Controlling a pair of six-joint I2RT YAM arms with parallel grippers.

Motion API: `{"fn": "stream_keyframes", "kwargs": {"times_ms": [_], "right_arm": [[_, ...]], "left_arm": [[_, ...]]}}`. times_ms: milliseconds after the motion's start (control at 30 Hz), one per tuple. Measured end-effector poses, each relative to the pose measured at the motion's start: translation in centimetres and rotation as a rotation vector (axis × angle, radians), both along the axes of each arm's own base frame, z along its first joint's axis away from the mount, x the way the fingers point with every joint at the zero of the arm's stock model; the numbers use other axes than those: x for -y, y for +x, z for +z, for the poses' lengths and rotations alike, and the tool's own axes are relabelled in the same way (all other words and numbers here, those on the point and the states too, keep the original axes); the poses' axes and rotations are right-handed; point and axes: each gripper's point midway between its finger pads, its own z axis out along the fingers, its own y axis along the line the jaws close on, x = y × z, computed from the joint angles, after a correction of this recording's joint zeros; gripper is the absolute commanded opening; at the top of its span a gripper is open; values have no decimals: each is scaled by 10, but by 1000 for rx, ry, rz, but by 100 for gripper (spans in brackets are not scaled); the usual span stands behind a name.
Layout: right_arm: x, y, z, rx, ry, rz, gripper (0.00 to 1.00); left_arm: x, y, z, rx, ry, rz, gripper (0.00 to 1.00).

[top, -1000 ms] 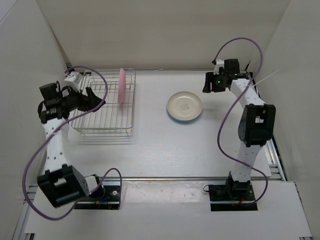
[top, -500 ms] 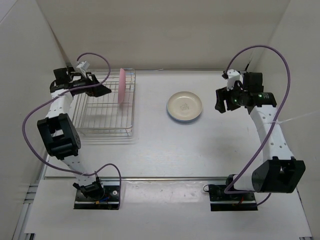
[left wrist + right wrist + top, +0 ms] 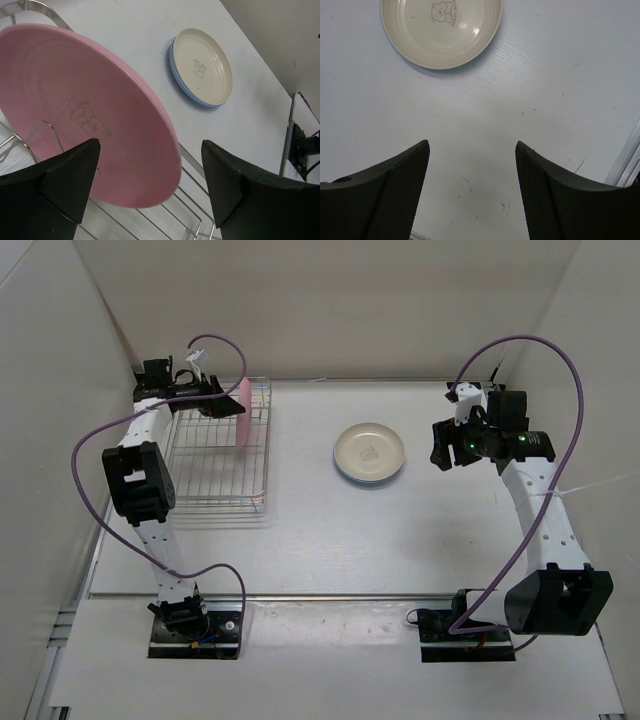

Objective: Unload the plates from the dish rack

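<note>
The pink plate stands on edge in the dish rack, near the rack's back right corner. My left gripper is open right beside it. In the left wrist view the pink plate fills the space ahead of the left gripper, its rim lying between the spread fingers without touching them. The cream plate lies on the table, stacked on the light blue plate. My right gripper hovers to the right of that stack, open and holding nothing, over bare table, with the cream plate ahead.
White walls close in the table at the back and on both sides. The rack's wire rim runs under my left fingers. A metal rail borders the table on the right. Purple cables loop above both arms.
My left arm has swung from the rack's left side to its back, up against the pink plate. The right arm pulled back from the far corner toward the right of the stacked plates.
</note>
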Motion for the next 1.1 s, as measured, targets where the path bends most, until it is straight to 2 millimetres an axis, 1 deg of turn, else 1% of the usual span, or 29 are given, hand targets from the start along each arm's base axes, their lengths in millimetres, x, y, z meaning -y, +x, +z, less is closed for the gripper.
{"fn": "stream_keyframes", "kwargs": {"times_ms": [33, 67, 167, 233, 267, 333, 367, 400, 433, 467, 500, 667, 733, 833, 1100], "right_arm": [[0, 0, 0, 0, -1, -1, 73], [0, 0, -1, 0, -1, -2, 73], [2, -3, -10, -21, -7, -6, 73], [3, -5, -14, -34, -12, -12, 73], [3, -5, -15, -35, -14, -13, 73], [4, -5, -17, -38, -16, -15, 73], [4, -5, -18, -40, -16, -15, 73], [4, -5, -18, -39, -18, -16, 73], [4, -5, -17, -37, -18, -16, 72], [4, -5, -17, -37, -18, -16, 72], [4, -5, -17, -37, -17, -17, 72], [4, -6, -21, -46, -16, -19, 72], [4, -7, -23, -52, -14, -22, 72], [4, -7, -23, -55, -9, -26, 72], [3, -10, -23, -47, -4, -26, 72]], "left_arm": [[3, 3, -3, -9, -3, -5, 90], [6, 5, -6, -20, -8, -12, 82], [11, 9, -9, -40, -19, -23, 79], [15, 10, -8, -52, -26, -28, 65], [15, 11, -7, -54, -29, -28, 65], [17, 10, -6, -55, -33, -33, 56], [17, 10, -5, -57, -35, -33, 50], [18, 9, -4, -64, -43, -38, 36], [19, 7, -3, -75, -55, -44, 32], [21, 5, 0, -73, -65, -55, 23], [22, 4, 2, -70, -66, -59, 11], [17, 2, 0, -91, -59, -31, 11], [17, 0, -4, -97, -58, -31, 11], [18, -2, -3, -92, -47, -25, 11], [19, -9, 21, -76, -52, -13, 11]]}}
